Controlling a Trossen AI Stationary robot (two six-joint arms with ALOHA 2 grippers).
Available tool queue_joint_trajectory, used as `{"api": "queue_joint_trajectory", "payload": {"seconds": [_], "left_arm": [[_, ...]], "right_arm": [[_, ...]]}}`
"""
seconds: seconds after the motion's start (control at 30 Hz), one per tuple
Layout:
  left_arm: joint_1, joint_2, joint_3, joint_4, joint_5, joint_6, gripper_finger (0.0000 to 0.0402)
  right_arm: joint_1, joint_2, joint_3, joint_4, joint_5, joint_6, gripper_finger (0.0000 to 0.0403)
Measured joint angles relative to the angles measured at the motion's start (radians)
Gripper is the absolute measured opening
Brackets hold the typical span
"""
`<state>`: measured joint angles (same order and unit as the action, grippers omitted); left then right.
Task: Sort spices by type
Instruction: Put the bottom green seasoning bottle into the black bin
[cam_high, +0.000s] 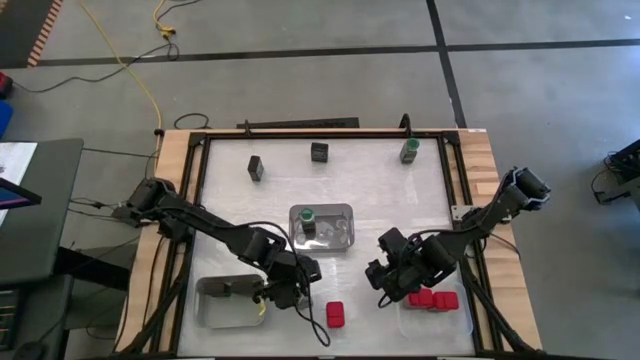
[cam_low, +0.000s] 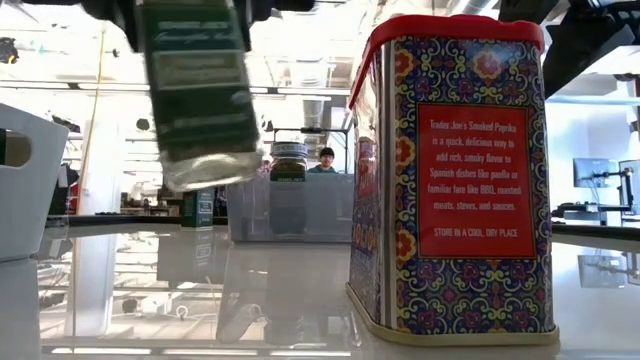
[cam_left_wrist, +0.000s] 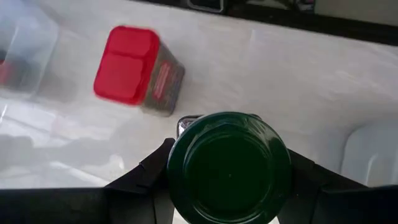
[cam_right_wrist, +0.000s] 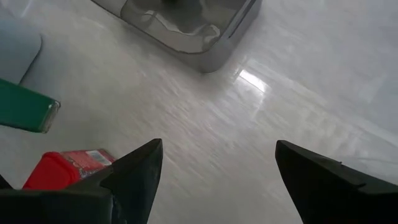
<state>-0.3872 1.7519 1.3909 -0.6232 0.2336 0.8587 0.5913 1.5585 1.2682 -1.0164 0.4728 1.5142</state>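
- Left arm's fingers (cam_left_wrist: 155, 177) clamp a round green-lidded glass jar (cam_left_wrist: 229, 167), lifted above the white counter (cam_high: 370, 190) beside a red-topped patterned tin (cam_low: 455, 180).
- Right arm's fingers (cam_right_wrist: 137, 171) spread wide, empty, near centre.
- Grey floor (cam_high: 300, 30) surrounds.

near edge, centre: we find one red-topped tin (cam_high: 336, 315) standing alone, with bare table on either side. left gripper (cam_high: 283, 292) with its green-lidded jar (cam_left_wrist: 229, 167) hangs just beside it, next to the left tray (cam_high: 222, 302). right gripper (cam_high: 385, 282), fingers spread, blocks the way to the right tray (cam_high: 452, 318). the centre tray (cam_high: 322, 228) sits mid-table. far strip: three containers (cam_high: 319, 152) well apart, with wide gaps between them.
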Motion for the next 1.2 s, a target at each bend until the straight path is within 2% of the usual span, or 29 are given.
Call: {"api": "queue_joint_trajectory", "payload": {"seconds": [0.17,0.43,0.6,0.73,1.1,1.2], "left_arm": [[0.019,0.001,0.000,-0.060,-0.006,0.012,0.0189],[0.029,0.037,0.044,-0.058,-0.008,0.046,0.0189],[0.030,0.055,0.084,-0.210,-0.049,0.038,0.0189],[0.026,0.055,0.088,-0.251,-0.052,0.039,0.0189],[0.018,0.084,0.085,-0.250,0.009,0.049,0.0190],[0.018,0.083,0.086,-0.226,-0.004,0.013,0.0208]], "right_arm": [[-0.018,0.000,0.000,0.000,0.000,-0.023,0.0338],[-0.045,0.000,0.000,0.002,0.000,-0.063,0.0338],[-0.050,0.000,0.000,0.009,0.000,-0.065,0.0338],[-0.050,0.000,0.000,0.009,-0.001,-0.075,0.0338],[-0.050,0.000,0.000,0.007,-0.001,-0.086,0.0338],[-0.050,0.000,0.000,0.008,-0.001,-0.086,0.0338]]}}
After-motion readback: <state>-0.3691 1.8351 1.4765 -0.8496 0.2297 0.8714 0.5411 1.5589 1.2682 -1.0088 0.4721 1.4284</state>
